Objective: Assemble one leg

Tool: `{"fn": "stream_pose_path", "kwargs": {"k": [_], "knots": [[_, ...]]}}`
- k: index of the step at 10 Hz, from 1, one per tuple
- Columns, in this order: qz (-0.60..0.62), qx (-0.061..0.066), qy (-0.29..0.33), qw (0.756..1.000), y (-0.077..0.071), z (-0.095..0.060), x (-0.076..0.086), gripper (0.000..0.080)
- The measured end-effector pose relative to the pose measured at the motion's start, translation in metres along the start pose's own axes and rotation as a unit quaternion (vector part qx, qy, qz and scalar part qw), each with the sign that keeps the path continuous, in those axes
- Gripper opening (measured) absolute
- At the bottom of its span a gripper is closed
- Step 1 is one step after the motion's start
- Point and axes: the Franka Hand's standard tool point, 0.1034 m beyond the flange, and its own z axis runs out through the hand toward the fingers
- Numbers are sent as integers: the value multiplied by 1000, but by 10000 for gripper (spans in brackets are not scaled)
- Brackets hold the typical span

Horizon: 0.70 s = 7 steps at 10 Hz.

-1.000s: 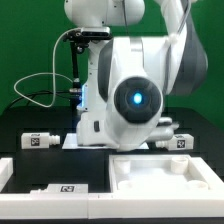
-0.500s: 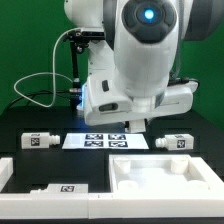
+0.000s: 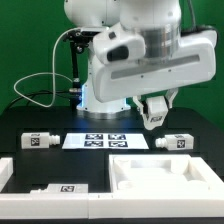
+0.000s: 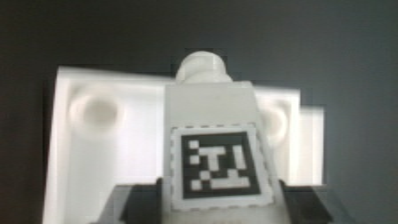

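Within the last second the wrist swung round and rose, so the leg (image 3: 152, 113) hung clear of the bench (image 3: 20, 128), at two o'clock from the marker board (image 3: 95, 140); it was carried, not yet seated. The fingers (image 4: 134, 208) were clamped on its tagged end. Its long axis ran from one o'clock down to seven, with the tip aimed at the black bench.

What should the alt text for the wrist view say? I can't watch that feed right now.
A white leg with a black-and-white tag fills the middle of the picture, gripped at its near end by the dark gripper. Behind it lies a white panel with round recesses on either side of the leg, on a black table.
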Motion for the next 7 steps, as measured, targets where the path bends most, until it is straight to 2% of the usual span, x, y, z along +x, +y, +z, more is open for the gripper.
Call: {"fn": "stream_pose_path", "kwargs": {"k": [1, 3, 4, 5, 6, 7], "knots": [[2, -5, 17, 1000, 1, 5, -5, 287], [4, -21, 84, 996, 8, 3, 2, 287], [1, -32, 132, 991, 7, -1, 12, 287], [-10, -39, 178, 983, -4, -10, 30, 287], [-17, -39, 208, 977, -19, -20, 45, 287], [-26, -47, 269, 962, -31, -33, 66, 287]]}}
